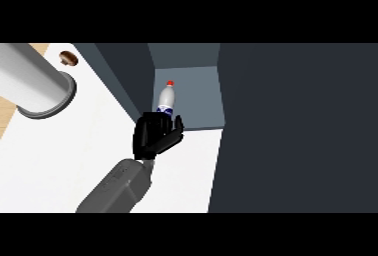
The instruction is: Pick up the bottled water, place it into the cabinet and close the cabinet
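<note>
Far left: a large grey cylinder (pixel 33 80) with a flanged end lies across the upper corner, above the white counter (pixel 66 150). Just right of its top is a small brown round item (pixel 68 57), too small to identify.

Centre: a grey forearm (pixel 118 187) rises from the lower edge and ends in the left hand (pixel 155 136), at the counter's far edge by the cabinet mouth. The hand's fingers are curled around the lower part of the bottled water (pixel 167 97), hiding its base.

The bottle lies on its side, with its red cap (pixel 170 83) pointing into the cabinet and a blue label (pixel 164 108) just beyond the hand. It sits inside the open cabinet (pixel 199 100), near the front left of the grey compartment.

Right: a broad dark panel (pixel 295 125) borders the compartment. Whether it is the cabinet door cannot be told.
</note>
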Motion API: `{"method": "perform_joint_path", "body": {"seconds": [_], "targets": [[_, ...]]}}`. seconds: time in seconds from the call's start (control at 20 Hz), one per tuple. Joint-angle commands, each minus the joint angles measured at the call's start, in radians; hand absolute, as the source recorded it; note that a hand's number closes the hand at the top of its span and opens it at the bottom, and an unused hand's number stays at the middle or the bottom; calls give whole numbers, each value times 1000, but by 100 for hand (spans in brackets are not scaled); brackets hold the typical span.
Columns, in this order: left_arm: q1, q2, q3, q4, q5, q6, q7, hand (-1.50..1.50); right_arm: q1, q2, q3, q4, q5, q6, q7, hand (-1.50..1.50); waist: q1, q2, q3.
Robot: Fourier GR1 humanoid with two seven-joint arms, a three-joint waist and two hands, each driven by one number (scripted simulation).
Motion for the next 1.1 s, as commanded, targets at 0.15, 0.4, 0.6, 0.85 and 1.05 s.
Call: {"method": "perform_joint_path", "body": {"seconds": [0.15,0.4,0.6,0.85,1.05], "targets": [[59,-6,-42,-127,-20,-166,2,150,91,19,0,-197,-77,-14,94,150,46,-5,1],[181,50,-100,-272,-68,-169,54,-150,80,58,62,-249,-24,-52,118,150,61,-6,2],[260,140,-65,-367,-52,-244,67,-150,126,60,23,-309,-84,-73,142,150,50,-6,1],[397,260,-83,-495,-34,-335,72,-150,98,30,123,-298,22,19,118,150,65,-8,1],[521,342,-51,-617,-30,-313,49,-150,125,52,248,-358,7,-44,171,150,68,-11,1]]}}
